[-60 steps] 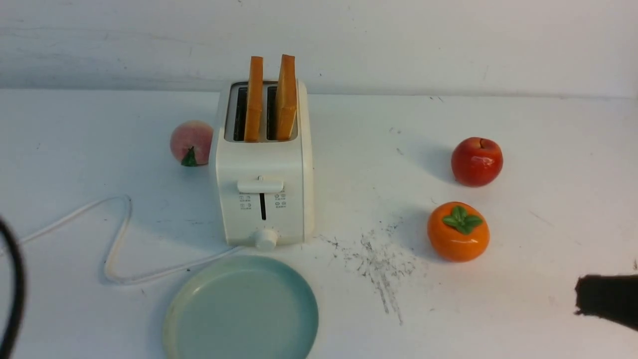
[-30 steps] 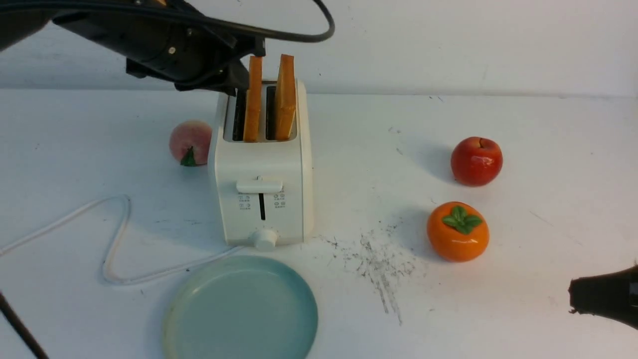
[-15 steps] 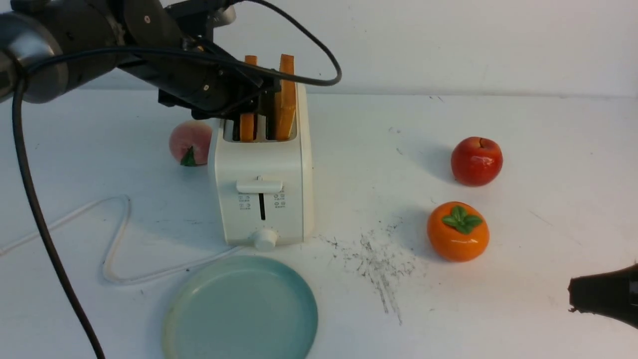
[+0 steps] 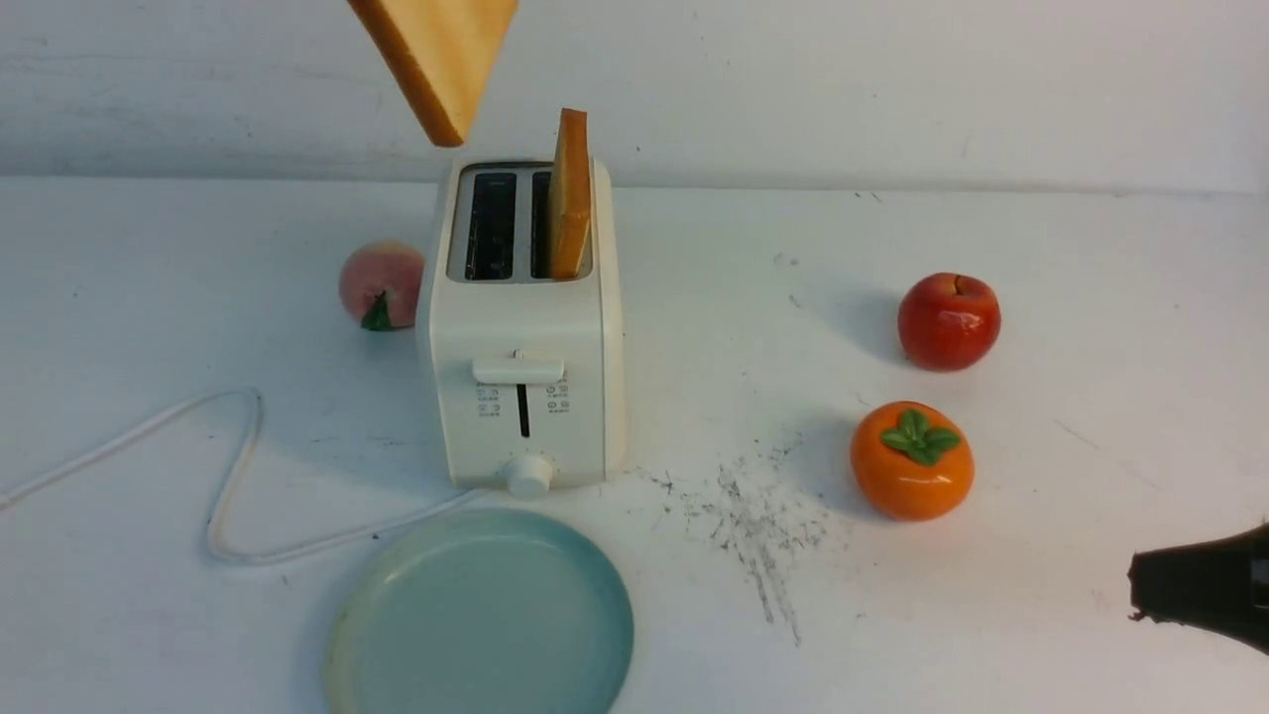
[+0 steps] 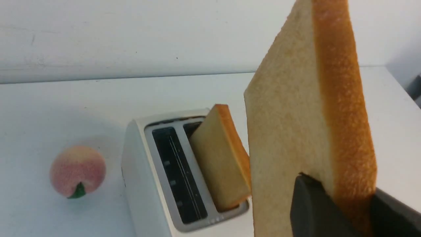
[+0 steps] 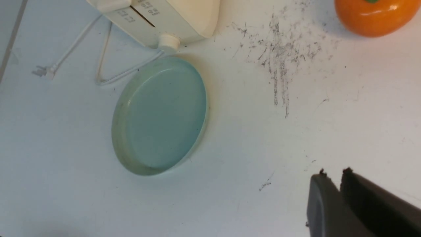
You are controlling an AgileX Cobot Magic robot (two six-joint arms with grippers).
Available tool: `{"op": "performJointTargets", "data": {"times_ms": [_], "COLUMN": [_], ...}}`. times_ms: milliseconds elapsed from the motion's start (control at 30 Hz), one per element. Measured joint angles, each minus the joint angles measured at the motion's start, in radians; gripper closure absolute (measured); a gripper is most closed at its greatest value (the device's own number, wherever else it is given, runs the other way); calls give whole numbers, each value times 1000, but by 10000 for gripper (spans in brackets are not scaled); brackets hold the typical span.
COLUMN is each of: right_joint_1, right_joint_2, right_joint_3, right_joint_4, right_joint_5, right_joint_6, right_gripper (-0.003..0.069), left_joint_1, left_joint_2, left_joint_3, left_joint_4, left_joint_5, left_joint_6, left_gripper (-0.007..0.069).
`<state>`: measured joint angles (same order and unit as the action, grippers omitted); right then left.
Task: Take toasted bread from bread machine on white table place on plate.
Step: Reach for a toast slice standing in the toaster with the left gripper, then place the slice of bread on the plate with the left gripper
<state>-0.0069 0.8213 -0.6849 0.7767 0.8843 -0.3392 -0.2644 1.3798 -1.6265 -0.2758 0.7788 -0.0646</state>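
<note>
One slice of toasted bread (image 4: 436, 55) hangs tilted high above the bread machine (image 4: 525, 337), at the top edge of the front view. My left gripper (image 5: 353, 210) is shut on its upper end; the arm itself is outside the front view. A second slice (image 4: 569, 193) stands upright in the machine's right slot (image 5: 220, 164), and the left slot is empty. The plate (image 4: 481, 620) lies bare on the white table (image 4: 1091, 248) just in front of the machine. My right gripper (image 6: 334, 171) hovers shut and empty near the table's front right (image 4: 1140, 600).
A peach (image 4: 381, 284) sits left of the machine. A red apple (image 4: 949, 320) and an orange persimmon (image 4: 911, 460) sit to the right. The white cord (image 4: 228, 476) loops over the table's left front. Dark scratch marks (image 4: 758, 526) lie between plate and persimmon.
My left gripper closed on the slice in the left slot and lifted it out, up to the top of the front view. The right gripper has barely moved.
</note>
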Motion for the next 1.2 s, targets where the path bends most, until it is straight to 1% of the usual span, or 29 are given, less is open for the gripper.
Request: {"op": "performJointTargets", "data": {"times_ms": [67,133,233,267,333,433,467,500,533,567,600,667,733,800,833,867,933,967,1000,1033,1100,1200], "right_joint_1": [0,0,0,0,0,0,0,0,0,0,0,0,0,0,0,0,0,0,0,0,0,0], "right_joint_2": [0,0,0,0,0,0,0,0,0,0,0,0,0,0,0,0,0,0,0,0,0,0], "right_joint_3": [0,0,0,0,5,29,38,46,57,62,64,65,65,65,65,66,66,66,66,66,67,68], "right_joint_4": [0,0,0,0,0,0,0,0,0,0,-1,1,4,5,5,5,5,6,7,7,7,7], "right_joint_5": [0,0,0,0,0,-2,-3,-4,-4,-5,-5,-5,-8,-11,-11,-16,-18,-18,-18,-18,-18,-18], "right_joint_6": [0,0,0,0,-1,-1,-1,-1,-1,-1,-1,-1,-1,-1,-1,-1,-1,-1,-1,-1,-1,-1], "right_gripper": [575,574,571,570,566,563,562,562,561,561,561,559,557,554,554,552,552,552,552,551,549,545], "left_joint_1": [0,0,0,0,0,0,0,0,0,0,0,0,0,0,0,0,0,0,0,0,0,0], "left_joint_2": [-77,-119,-243,-249,-312,-346,-346,-345,-339,-331,-330,-292,-250,-194,-188,-135,-73,-49,-43,2,45,84], "left_joint_3": [52,93,323,355,552,757,839,888,964,1001,1017,1092,1116,1119,1119,1119,1119,1119,1119,1119,1118,1118], "left_joint_4": [-15,-25,-84,-94,-180,-326,-384,-432,-519,-570,-598,-786,-914,-1038,-1050,-1160,-1253,-1288,-1304,-1359,-1413,-1439], "left_joint_5": [48,59,33,30,-30,-127,-175,-199,-258,-300,-308,-395,-420,-413,-411,-404,-405,-410,-411,-423,-438,-452], "left_joint_6": [0,0,1,1,29,112,168,199,279,340,352,511,621,751,765,887,1014,1057,1068,1138,1195,1221], "left_gripper": [531,531,531,531,531,531,531,531,531,531,531,531,531,531,531,531,531,531,531,531,531,519]}}
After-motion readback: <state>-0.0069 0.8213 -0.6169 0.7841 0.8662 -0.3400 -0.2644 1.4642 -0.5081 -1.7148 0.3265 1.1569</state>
